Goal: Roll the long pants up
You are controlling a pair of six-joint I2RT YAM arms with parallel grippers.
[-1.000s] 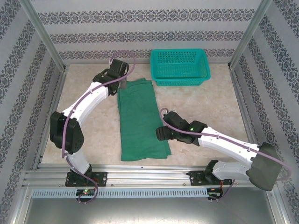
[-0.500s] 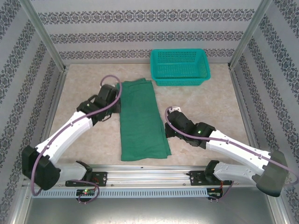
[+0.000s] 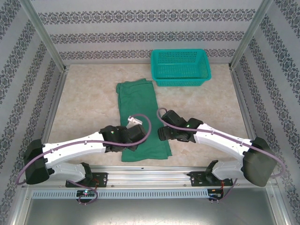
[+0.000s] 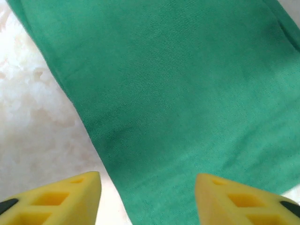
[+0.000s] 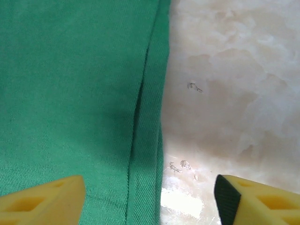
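Long pants point(image 3: 140, 117) lie flat on the worktop point(image 3: 89, 103) as a narrow folded strip. In the top view the long axis runs from 12 o'clock to 6 o'clock, and the near hem sits just short of the metal rail point(image 3: 150, 174).

Both arms reach the near third of the strip. The left arm point(image 3: 79, 150) comes in from 8 o'clock over the left border, and the right arm point(image 3: 220, 140) comes in from 4 o'clock at the right border. They are about equally near the hem.

In its wrist view the left fingers point(image 4: 75, 192) stand apart astride the cloth's left edge, holding nothing. The right fingers point(image 5: 47, 197) are likewise spread, straddling the seamed right edge with bare stone on one side.

A roll would likely start at the 6 o'clock hem and travel toward 12 o'clock. Open worktop flanks the strip at 9 and 3 o'clock. The teal basket point(image 3: 180, 68) stands close at 1 o'clock of the far end, which limits room there.
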